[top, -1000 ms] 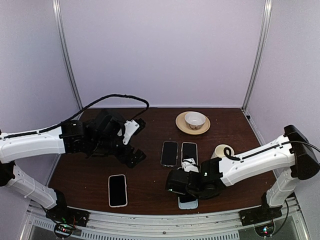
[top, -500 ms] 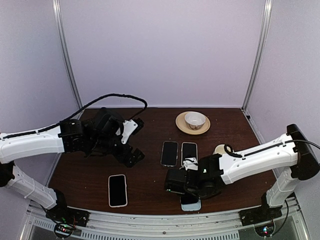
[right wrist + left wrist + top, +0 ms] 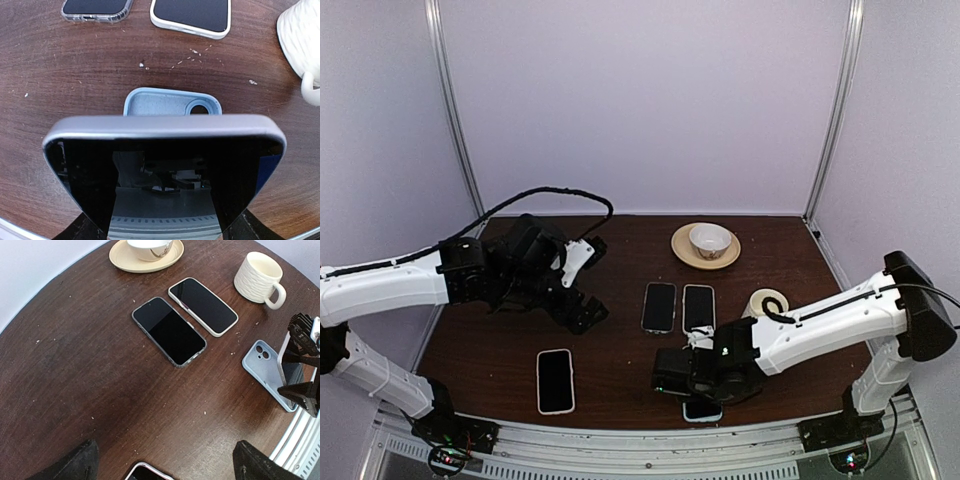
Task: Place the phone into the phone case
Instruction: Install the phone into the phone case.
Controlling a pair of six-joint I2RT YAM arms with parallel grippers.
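My right gripper (image 3: pixel 698 380) is clamped across the phone (image 3: pixel 165 165), holding it tilted just above the blue case (image 3: pixel 167 103). The case lies flat at the near right edge of the table (image 3: pixel 490 350). Its camera-hole end peeks out beyond the phone's far edge and the long axes look lined up, so I judge lowering comes next. My left gripper (image 3: pixel 588 283) hangs well apart at the far left, its jaws spread wide and empty.

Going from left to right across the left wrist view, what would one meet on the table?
In order: saucer with bowl → clear-cased phone → white-cased phone → blue phone case → right gripper holding the phone upright. The mug overlaps the case's span, so it is left out.
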